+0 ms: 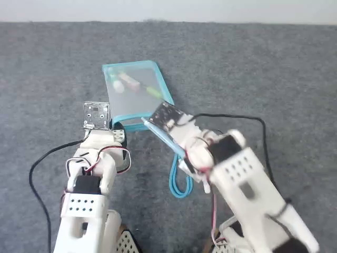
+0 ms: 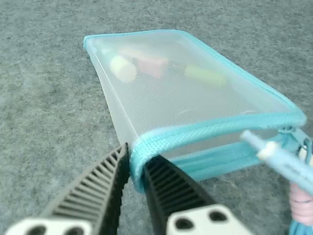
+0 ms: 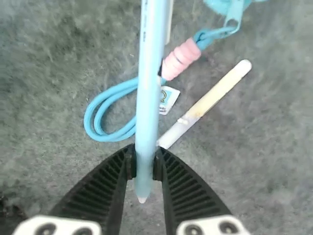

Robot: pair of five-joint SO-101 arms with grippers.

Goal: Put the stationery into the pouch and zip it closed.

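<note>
High view: pouch (image 1: 134, 95) upper centre on grey carpet (image 1: 263, 68); blue pen (image 1: 160, 134) slants at its lower right corner.
Left wrist view: left gripper (image 2: 136, 166) pinched narrow on pouch's teal edge.
Right wrist view: right gripper (image 3: 144, 161) clamps blue pen; cream pen (image 3: 210, 100) on carpet, centre right.

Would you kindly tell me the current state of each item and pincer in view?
Pouch: mouth open, corner pinched.
Left pincer: shut on pouch edge.
Right pincer: shut on blue pen.
Blue pen: held, tip at the pouch mouth.
Cream pen: lying on carpet, outside the pouch.
Strap: lying looped on carpet.
Small pieces: inside pouch.
</note>
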